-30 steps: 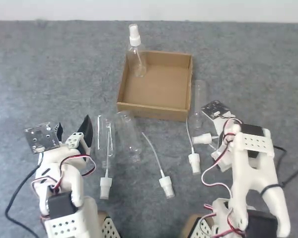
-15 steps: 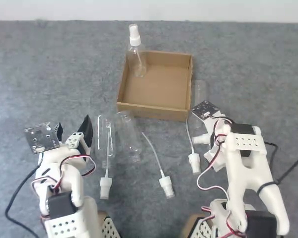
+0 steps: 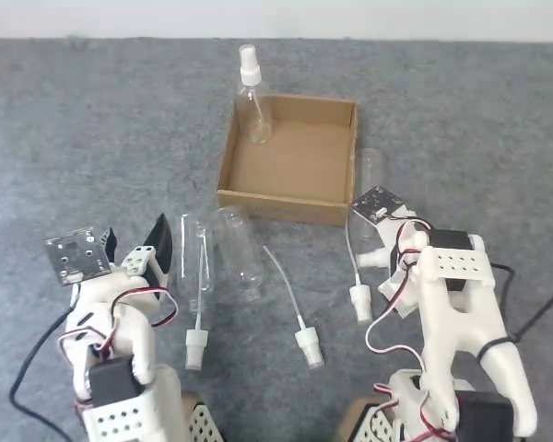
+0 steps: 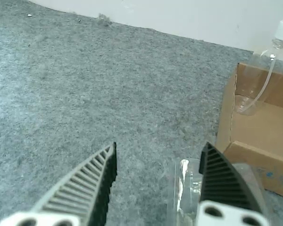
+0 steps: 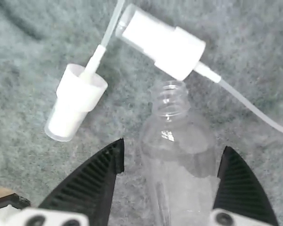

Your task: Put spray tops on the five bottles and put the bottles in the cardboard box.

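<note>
The right jaws are spread wide and grip nothing. An open bottle point(image 5: 179, 160) lies on its side on the grey tabletop point(image 3: 101, 120), directly between them. Its long axis runs straight out along the gap, with the bare neck at the far end from the wrist. There is carpet showing on both sides of the body, so neither jaw touches it. Closing would likely pinch it across its width.

Just beyond the neck lies a spray top point(image 5: 160, 40), almost at the mouth, and a second spray top point(image 5: 75, 101) lies off to one side of that jaw.

The right wrist view gives that straddle and the uncapped mouth. From the high view comes the wider layout. Another bottle point(image 3: 370, 175) lies along the side wall of the cardboard box point(image 3: 286, 207), partly under the right arm point(image 3: 452, 276), which is much the nearer arm. A capped bottle point(image 3: 252, 97) stands at the box's far corner.

The left jaws are also parted and empty, with a lying bottle point(image 4: 181, 186) just inside one of them.
</note>
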Action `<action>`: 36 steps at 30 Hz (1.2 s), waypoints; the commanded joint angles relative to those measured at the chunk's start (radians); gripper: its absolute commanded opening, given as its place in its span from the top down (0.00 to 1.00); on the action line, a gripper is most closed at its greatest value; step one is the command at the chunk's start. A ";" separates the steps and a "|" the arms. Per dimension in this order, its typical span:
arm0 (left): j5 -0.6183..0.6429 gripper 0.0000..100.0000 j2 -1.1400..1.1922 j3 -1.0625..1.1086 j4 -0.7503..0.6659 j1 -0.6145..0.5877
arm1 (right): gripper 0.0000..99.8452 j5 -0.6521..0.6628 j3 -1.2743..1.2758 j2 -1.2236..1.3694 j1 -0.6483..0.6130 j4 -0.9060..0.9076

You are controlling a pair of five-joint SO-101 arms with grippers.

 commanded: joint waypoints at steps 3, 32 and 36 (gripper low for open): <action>-0.012 0.73 0.011 -0.008 0.008 -0.006 | 0.72 0.035 -0.048 0.001 -0.007 -0.010; -0.012 0.73 0.011 -0.007 0.008 -0.006 | 0.80 0.155 0.032 0.001 -0.005 -0.140; -0.012 0.73 0.011 -0.007 0.008 -0.006 | 0.80 0.178 0.032 0.001 -0.008 -0.105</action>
